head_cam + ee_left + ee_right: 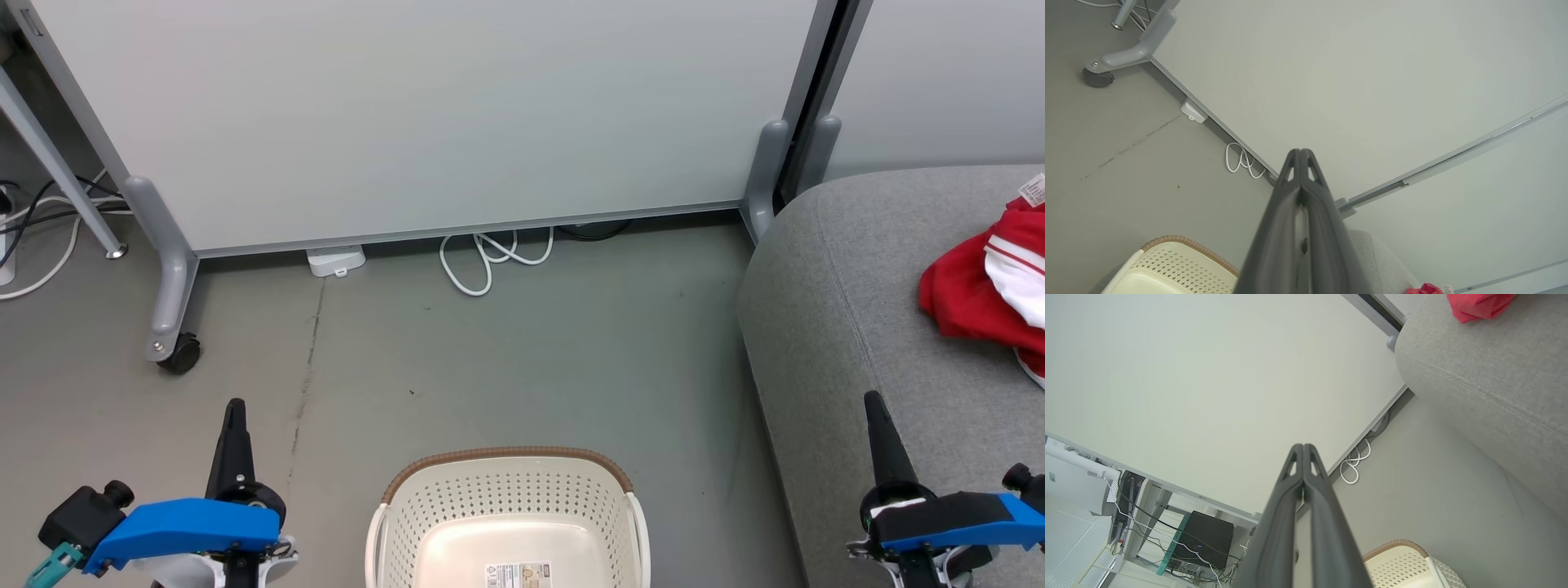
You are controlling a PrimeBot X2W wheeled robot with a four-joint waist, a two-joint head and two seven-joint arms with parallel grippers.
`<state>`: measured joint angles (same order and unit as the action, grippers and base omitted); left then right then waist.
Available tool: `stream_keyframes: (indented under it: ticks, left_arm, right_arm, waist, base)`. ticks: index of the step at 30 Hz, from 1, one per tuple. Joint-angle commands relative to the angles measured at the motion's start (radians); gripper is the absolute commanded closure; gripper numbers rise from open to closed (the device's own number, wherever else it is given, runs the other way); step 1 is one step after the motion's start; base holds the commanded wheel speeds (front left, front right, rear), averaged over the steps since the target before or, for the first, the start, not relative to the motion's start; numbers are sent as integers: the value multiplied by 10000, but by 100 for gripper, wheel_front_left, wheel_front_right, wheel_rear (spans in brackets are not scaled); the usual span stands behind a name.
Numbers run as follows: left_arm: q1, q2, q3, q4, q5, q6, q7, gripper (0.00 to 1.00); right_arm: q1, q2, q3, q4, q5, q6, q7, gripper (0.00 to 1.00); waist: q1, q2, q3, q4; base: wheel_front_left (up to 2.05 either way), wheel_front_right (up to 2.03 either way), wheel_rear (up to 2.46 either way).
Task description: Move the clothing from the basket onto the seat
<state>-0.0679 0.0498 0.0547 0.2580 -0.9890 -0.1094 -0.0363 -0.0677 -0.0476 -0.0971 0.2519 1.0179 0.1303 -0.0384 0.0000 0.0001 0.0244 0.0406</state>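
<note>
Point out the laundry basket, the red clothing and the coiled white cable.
laundry basket [506, 494]: head view, far perforated wall.
red clothing [959, 296]: head view, plain red part.
coiled white cable [488, 260]: head view, among its loops.

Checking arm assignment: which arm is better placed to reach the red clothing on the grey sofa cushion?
Probably right: the right gripper is at the grey woven sofa cushion holding the bright red clothing; the left gripper is beyond the cream perforated basket.
</note>
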Motion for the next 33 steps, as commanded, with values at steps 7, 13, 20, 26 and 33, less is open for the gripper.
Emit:
stream_keyframes:
  ticks: [7,13,20,26,33]
  left_arm:
    - [-312,9,145,-127,-965,-90,234,100]
    - [-313,9,191,-131,-1505,-104,364,100]
    - [-340,9,245,-137,-2217,-121,540,100]
    - [-363,8,311,-139,-2895,-146,711,100]
    - [-390,8,369,-138,-3445,-155,850,100]
  right_arm:
    - [-269,-35,-42,-121,928,5,239,100]
    - [-290,-35,-56,-119,1444,5,375,100]
    - [-327,-37,-74,-117,2124,5,565,100]
    - [-361,-38,-94,-111,2767,6,734,100]
    - [-365,-39,-110,-106,3295,6,857,100]
  waist:
    - [0,-1,-22,-43]
    - [0,-1,-38,-72]
    - [0,-1,-59,-113]
    - [0,-1,-81,-154]
    - [0,-1,-99,-190]
  base:
    - [0,0,0]
    - [0,0,0]
    - [0,0,0]
    - [0,0,0]
    - [0,0,0]
